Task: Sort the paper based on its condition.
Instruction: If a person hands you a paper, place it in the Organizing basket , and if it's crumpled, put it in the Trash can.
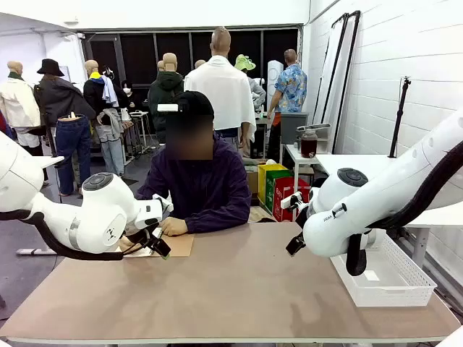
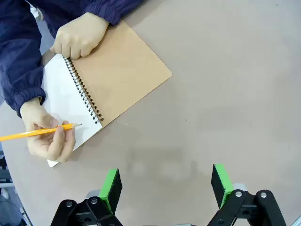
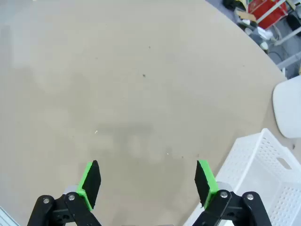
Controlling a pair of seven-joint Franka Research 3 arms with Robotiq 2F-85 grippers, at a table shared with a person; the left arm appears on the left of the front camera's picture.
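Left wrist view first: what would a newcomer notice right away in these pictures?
The person's hand holds a yellow pencil over the open page of a spiral notebook with a brown cover, at the far edge of the table, close to the left gripper. That gripper and the right gripper both hang open and empty, and a white basket sits at the table's right end.
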